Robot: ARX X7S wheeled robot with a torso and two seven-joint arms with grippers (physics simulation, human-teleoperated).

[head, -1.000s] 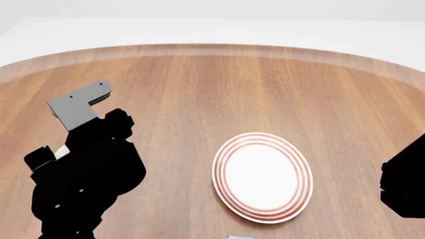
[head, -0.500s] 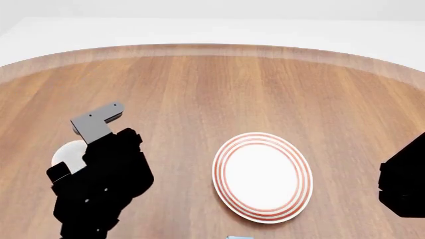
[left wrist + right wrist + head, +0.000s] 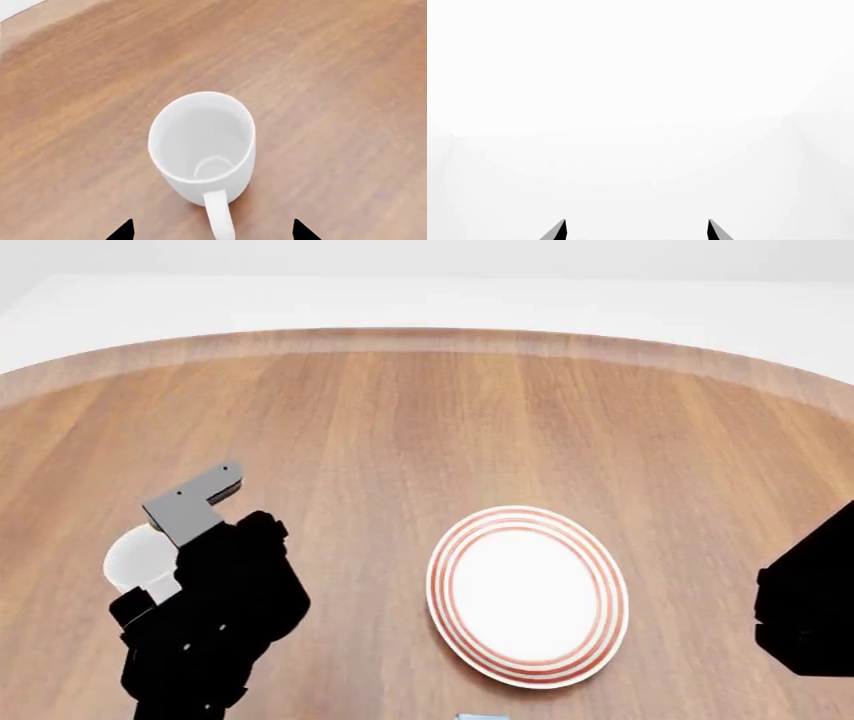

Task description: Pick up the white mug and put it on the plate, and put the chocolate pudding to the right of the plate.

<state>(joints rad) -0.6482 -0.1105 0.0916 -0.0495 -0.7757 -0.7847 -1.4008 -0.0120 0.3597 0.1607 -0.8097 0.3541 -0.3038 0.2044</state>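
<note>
I am hovering my spread left fingers [image 3: 209, 231] above the white mug [image 3: 202, 145]; I should be straddling its handle squarely.

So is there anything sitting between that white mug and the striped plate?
In the head view, only the robot's left arm overlaps the stretch between the white mug and the plate; otherwise just bare wooden table.
</note>
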